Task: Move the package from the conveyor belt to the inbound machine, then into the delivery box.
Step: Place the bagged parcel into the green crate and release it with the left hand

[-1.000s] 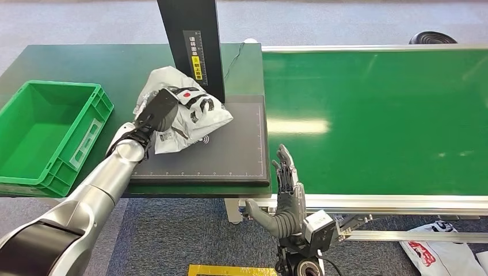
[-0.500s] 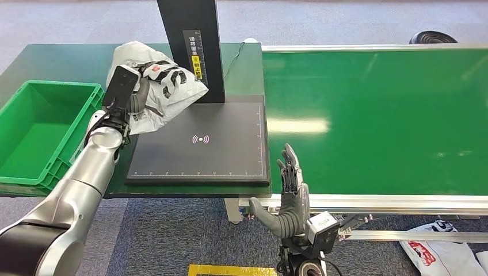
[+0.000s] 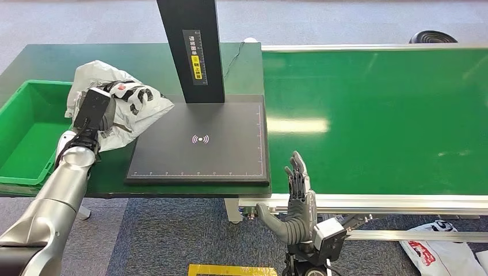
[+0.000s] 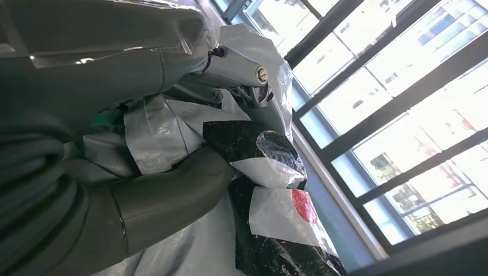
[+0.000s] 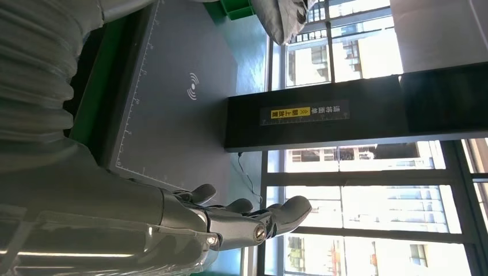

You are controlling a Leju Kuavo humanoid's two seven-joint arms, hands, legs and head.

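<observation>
The package (image 3: 126,103) is a crumpled white plastic bag with black and red print. My left hand (image 3: 91,111) grips it and holds it in the air between the dark scanner pad (image 3: 198,141) of the inbound machine and the green delivery box (image 3: 26,135). In the left wrist view my thumb and fingers (image 4: 167,195) close around the package (image 4: 270,213). My right hand (image 3: 294,201) is open, fingers straight and pointing up, at the near edge of the green conveyor belt (image 3: 374,115). In the right wrist view that hand (image 5: 230,221) holds nothing.
The machine's black post (image 3: 193,49) stands at the back of the pad. The green table (image 3: 115,63) carries the pad and box. More white bags (image 3: 440,250) lie on the carpet at the lower right. A yellow-edged mark (image 3: 230,270) is on the floor.
My left arm has lifted the package off the scanner pad and carried it left toward the green box. My right hand has sunk slightly and drifted right.
</observation>
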